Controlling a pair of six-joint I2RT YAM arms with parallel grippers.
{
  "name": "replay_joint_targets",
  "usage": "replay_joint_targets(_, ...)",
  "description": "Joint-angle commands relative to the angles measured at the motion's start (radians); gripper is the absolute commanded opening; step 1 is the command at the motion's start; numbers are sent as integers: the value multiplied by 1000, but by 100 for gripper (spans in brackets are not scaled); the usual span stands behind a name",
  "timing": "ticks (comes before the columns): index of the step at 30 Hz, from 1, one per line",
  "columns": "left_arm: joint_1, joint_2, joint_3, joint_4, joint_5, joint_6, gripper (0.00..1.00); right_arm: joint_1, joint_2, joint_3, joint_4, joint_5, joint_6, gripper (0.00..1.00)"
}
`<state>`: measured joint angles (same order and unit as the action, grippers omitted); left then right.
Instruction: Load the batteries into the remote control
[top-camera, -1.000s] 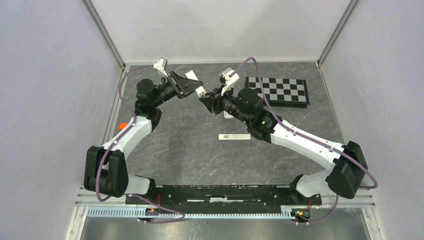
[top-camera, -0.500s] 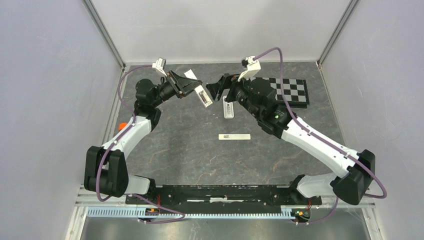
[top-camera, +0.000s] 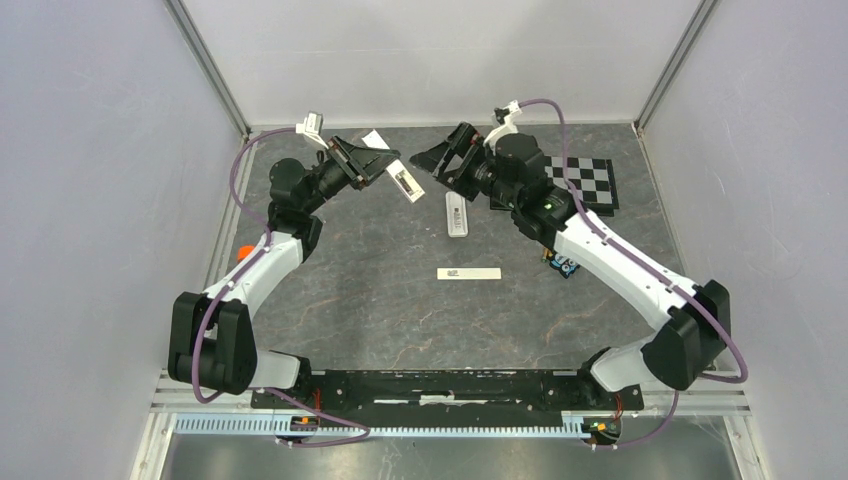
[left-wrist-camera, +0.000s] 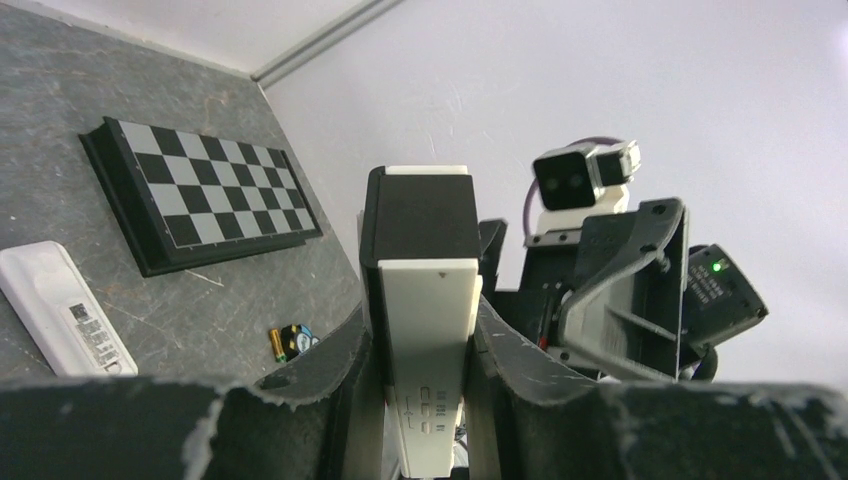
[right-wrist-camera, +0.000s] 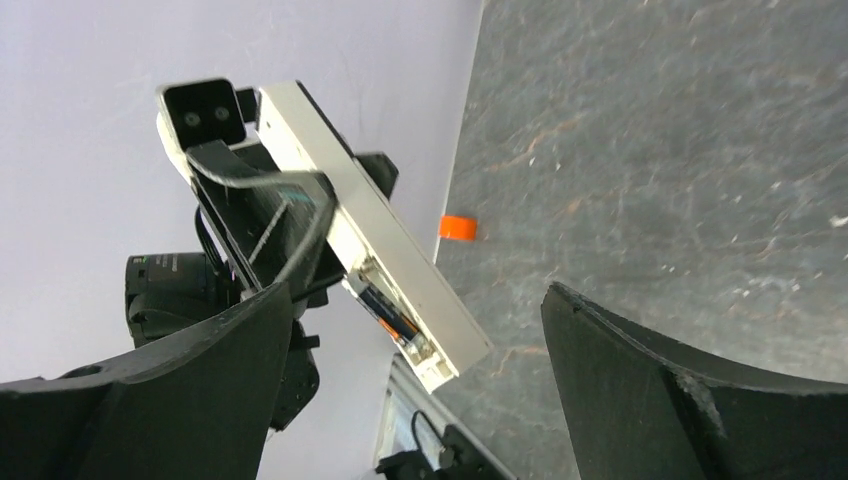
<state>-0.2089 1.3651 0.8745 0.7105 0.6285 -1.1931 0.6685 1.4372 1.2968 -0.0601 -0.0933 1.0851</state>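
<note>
My left gripper (top-camera: 378, 168) (left-wrist-camera: 425, 320) is shut on the white remote control (top-camera: 405, 183) (left-wrist-camera: 430, 370), held in the air at the back of the table. In the right wrist view the remote control (right-wrist-camera: 370, 235) shows its open battery recess, with one dark-and-orange battery (right-wrist-camera: 385, 312) lying in it. My right gripper (top-camera: 440, 160) (right-wrist-camera: 418, 290) is open and holds nothing; it faces the remote a short way to its right. Loose batteries (top-camera: 563, 266) (left-wrist-camera: 290, 340) lie on the table by the right forearm.
A second white handset (top-camera: 457, 213) (left-wrist-camera: 65, 310) lies on the table under the two grippers. A slim white bar (top-camera: 468, 273) lies nearer the middle. The chessboard (top-camera: 585, 182) (left-wrist-camera: 200, 195) is at the back right. A small orange object (top-camera: 243, 251) (right-wrist-camera: 456, 228) sits at the left edge.
My right gripper has opened wide and drawn back up and to the right, away from the remote. The loose batteries on the table have come into view. The left gripper keeps its hold.
</note>
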Motion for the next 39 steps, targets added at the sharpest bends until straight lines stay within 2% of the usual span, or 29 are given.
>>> replay_joint_targets(1,5,-22,52,17,-69,-17,4,8,14,-34,114,-108,134,98)
replay_joint_targets(3,6,-22,50,23,-79,-24,4,12,31,-26,118,-120,138,98)
replay_joint_targets(6,5,-18,63,20,-76,-5,4,23,57,26,36,-86,92,98)
replay_joint_targets(15,5,-2,79,15,-49,18,4,20,77,16,156,-81,150,98)
replay_joint_targets(28,3,-6,55,39,-38,20,4,6,116,34,225,-108,185,97)
replay_joint_targets(39,1,-4,55,41,-23,22,4,-7,147,37,269,-159,184,85)
